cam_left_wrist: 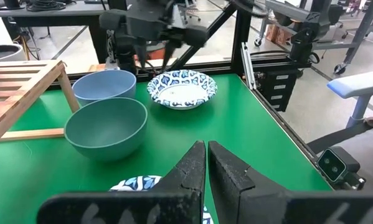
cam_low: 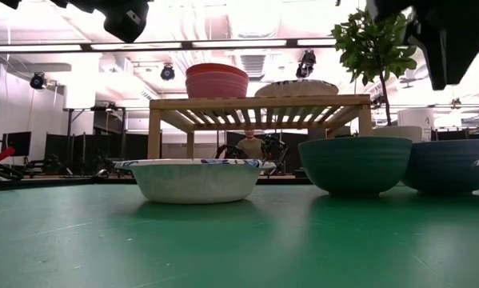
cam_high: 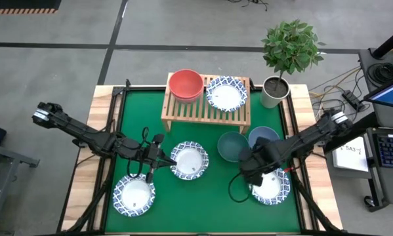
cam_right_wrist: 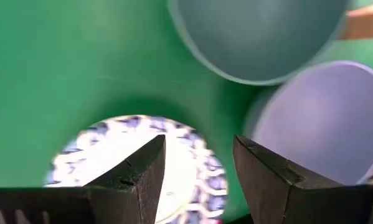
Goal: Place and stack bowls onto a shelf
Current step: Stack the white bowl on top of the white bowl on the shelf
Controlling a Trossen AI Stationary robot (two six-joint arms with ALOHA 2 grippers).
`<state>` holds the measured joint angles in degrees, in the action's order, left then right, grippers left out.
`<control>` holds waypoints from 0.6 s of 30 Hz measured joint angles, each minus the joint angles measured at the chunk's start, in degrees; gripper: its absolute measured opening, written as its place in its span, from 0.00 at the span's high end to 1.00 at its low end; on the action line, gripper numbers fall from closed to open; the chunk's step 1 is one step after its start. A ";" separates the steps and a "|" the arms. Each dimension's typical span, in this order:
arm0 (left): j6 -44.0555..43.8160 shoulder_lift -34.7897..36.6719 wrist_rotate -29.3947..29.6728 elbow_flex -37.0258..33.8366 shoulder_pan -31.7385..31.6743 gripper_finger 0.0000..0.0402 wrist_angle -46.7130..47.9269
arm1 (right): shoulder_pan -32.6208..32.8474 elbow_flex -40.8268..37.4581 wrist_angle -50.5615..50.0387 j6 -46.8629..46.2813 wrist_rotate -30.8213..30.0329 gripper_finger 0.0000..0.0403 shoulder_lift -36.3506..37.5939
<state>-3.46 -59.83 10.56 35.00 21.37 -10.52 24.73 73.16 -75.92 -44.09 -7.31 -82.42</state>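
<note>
Shelf (cam_high: 206,113), low light-wood slatted rack at the far side of the green tabletop (cam_high: 183,190): we count a red deep bowl (cam_high: 186,84) nested on a pink one, and beside it one shallow white bowl with blue patterned rim (cam_high: 226,93). Remaining on the tabletop: teal-green deep bowl (cam_high: 233,145) touching blue deep bowl (cam_high: 264,137); three more patterned bowls, middle (cam_high: 189,160), near left (cam_high: 134,195), near right (cam_high: 273,187).

Right tool (cam_right_wrist: 195,168), fingers parted, hovers over the near-right bowl; we judge pickup is in hand, calling for descent onto its rim. Left tool (cam_left_wrist: 206,165), fingers together and empty, hangs just beside the middle bowl.
</note>
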 joint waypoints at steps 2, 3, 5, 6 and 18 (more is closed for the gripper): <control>0.00 0.00 -0.01 0.00 0.00 1.00 0.01 | -0.25 -3.82 1.77 0.01 -1.76 0.57 3.19; -0.01 0.00 0.00 0.00 0.00 1.00 0.05 | -0.50 -5.84 2.71 0.01 -2.37 0.57 4.69; 0.00 0.00 -0.02 0.00 0.00 1.00 0.07 | -1.30 -10.07 4.46 -0.05 -2.80 0.58 7.52; 0.00 0.00 0.00 0.00 0.00 1.00 0.18 | -1.69 -12.19 6.09 -0.12 -2.83 0.58 8.83; 0.00 0.00 -0.01 0.00 0.00 1.00 0.56 | -2.21 -19.05 15.03 -3.89 4.49 0.60 18.46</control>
<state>-3.46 -59.83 10.55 35.00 21.37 -9.97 22.52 54.11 -60.89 -47.98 -2.82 -63.95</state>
